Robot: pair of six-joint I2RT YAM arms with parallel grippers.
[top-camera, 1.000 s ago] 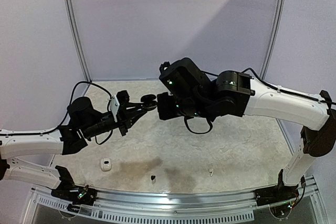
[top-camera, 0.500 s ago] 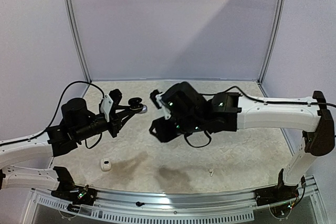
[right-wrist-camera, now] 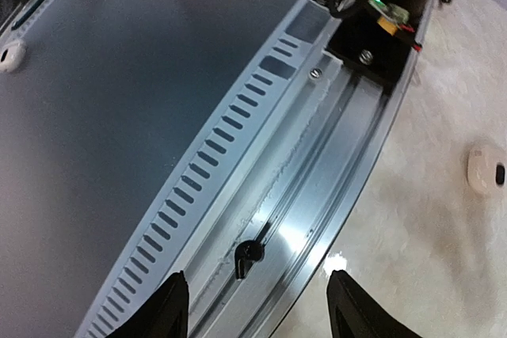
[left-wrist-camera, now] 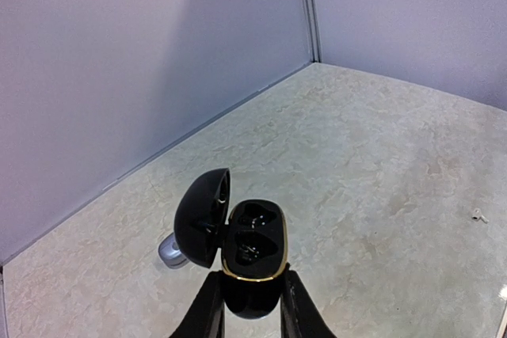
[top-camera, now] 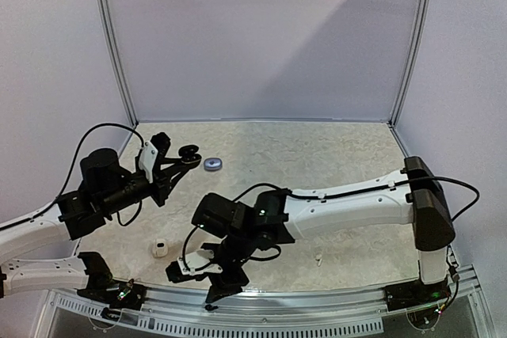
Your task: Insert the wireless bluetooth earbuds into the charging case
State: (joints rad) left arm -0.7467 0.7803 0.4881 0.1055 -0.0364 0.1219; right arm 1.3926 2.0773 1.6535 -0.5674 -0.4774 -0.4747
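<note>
My left gripper [left-wrist-camera: 252, 294] is shut on the black charging case [left-wrist-camera: 253, 251] and holds it above the table. Its lid [left-wrist-camera: 201, 216] stands open to the left, and a gold rim rings two dark wells. I cannot tell if a bud sits in them. From above, the case [top-camera: 188, 153] hangs at the left. One black earbud [right-wrist-camera: 249, 256] lies in the metal rail's channel. My right gripper [right-wrist-camera: 263, 306] hovers open just over it, fingers on either side. In the top view that earbud [top-camera: 210, 306] lies just below the right gripper [top-camera: 204, 279]. A tiny white earbud [top-camera: 318, 259] lies on the table.
A silvery-grey case [top-camera: 212, 164] rests on the table beyond the held case. A white case [top-camera: 160, 249] lies near the front left. The slotted metal rail [right-wrist-camera: 261, 156] runs along the table's near edge, and the floor drops away past it. The left arm's base mount [right-wrist-camera: 372, 29] is bolted onto the rail.
The right gripper has opened and swung from beside the held case down to the front rail. The left arm drew back left with the case. The black earbud went from table to rail.
</note>
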